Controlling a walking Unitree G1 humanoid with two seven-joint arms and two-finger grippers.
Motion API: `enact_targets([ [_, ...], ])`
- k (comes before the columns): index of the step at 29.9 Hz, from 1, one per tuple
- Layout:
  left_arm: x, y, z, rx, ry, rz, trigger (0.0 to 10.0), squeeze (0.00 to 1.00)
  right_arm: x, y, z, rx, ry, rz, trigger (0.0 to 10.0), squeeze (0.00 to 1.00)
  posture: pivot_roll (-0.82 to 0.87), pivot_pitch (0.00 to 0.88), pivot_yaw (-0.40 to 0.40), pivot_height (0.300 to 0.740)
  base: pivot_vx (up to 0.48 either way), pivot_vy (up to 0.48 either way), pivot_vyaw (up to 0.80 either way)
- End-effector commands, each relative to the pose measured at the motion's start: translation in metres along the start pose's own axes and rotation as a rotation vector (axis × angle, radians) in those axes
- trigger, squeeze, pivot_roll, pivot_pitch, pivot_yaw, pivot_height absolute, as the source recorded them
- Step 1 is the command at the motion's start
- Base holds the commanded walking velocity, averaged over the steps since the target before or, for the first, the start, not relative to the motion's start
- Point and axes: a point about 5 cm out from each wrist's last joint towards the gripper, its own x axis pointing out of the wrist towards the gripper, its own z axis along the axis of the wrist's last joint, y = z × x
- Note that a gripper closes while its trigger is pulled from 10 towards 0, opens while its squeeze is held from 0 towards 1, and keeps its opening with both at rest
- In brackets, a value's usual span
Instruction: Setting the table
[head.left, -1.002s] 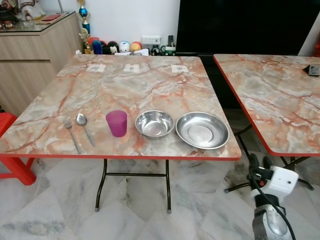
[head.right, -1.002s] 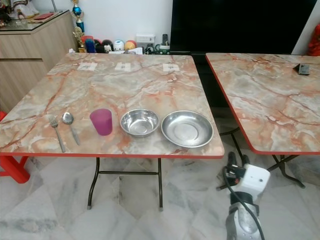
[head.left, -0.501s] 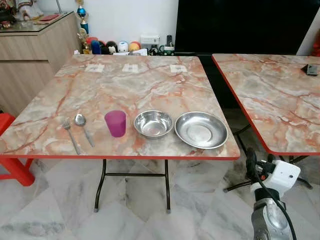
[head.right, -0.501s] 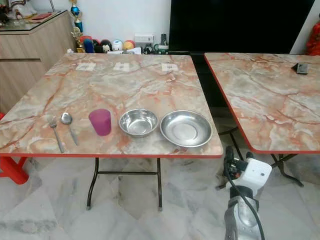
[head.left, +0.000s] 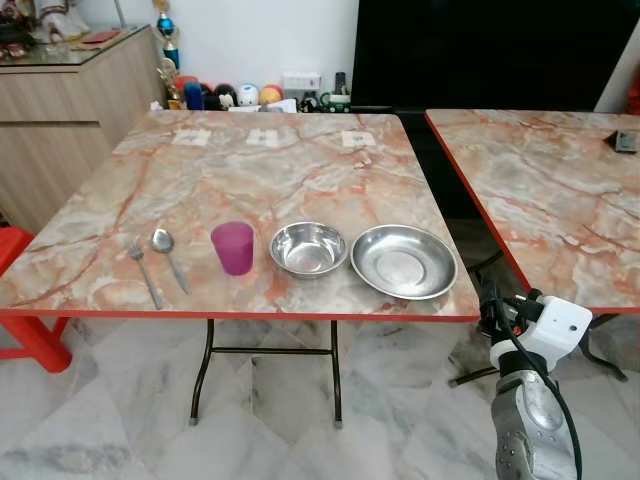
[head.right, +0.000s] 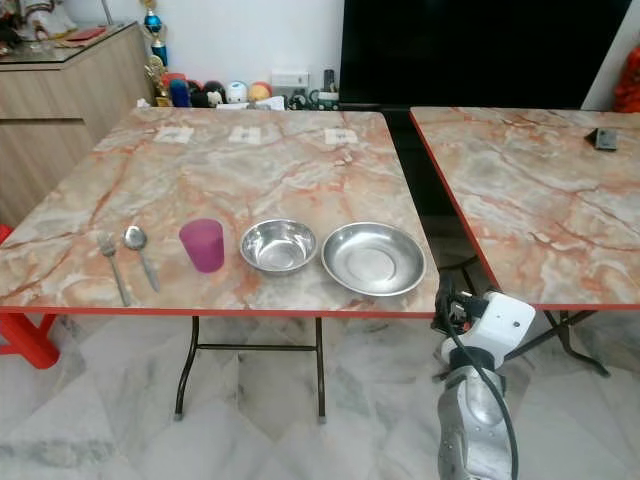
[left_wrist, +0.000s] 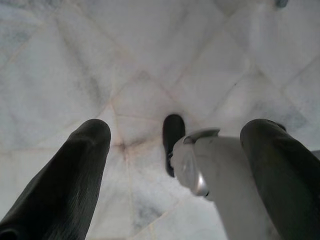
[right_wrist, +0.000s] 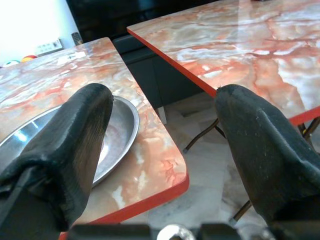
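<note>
Along the front edge of a marble table lie a fork and a spoon, then a purple cup, a steel bowl and a shallow steel plate. My right gripper is raised just above the table's front right corner. In the right wrist view its fingers stand open and empty, facing the plate over the red table edge. My left gripper hangs open over the marble floor, beside the robot's own foot.
A second marble table stands to the right across a narrow gap, with a small dark object on it. A wooden cabinet and a red stool are at the left. Toys and a black screen line the back wall.
My right arm has risen and moved left, closer to the table's front right corner. The tableware has not moved.
</note>
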Motion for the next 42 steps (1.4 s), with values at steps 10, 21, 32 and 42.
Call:
enact_targets([
  [10, -0.002, -0.001, -0.010, -0.001, 0.020, 0.002, 10.0, 0.00, -0.001, 0.002, 0.000, -0.005, 0.016, -0.023, 10.0, 0.00, -0.04, 0.000, -0.024, 0.740, 0.247, 0.000, 0.00],
  [21, 0.007, -0.036, 0.003, 0.009, 0.006, -0.036, 10.0, 0.00, -0.001, 0.005, -0.005, -0.016, 0.049, -0.009, 10.0, 0.00, -0.03, 0.000, -0.029, 0.740, 0.256, 0.000, 0.00],
  [32, 0.006, -0.036, 0.001, 0.005, 0.008, -0.034, 10.0, 0.00, 0.001, -0.010, -0.007, 0.015, 0.086, -0.095, 10.0, 0.00, -0.03, 0.000, -0.029, 0.740, 0.000, 0.000, 0.00],
  [42, 0.006, -0.033, 0.000, 0.006, 0.012, -0.033, 10.0, 0.00, -0.001, -0.039, -0.017, 0.141, 0.183, -0.267, 10.0, 0.00, -0.03, 0.000, -0.022, 0.740, 0.000, 0.000, 0.00],
])
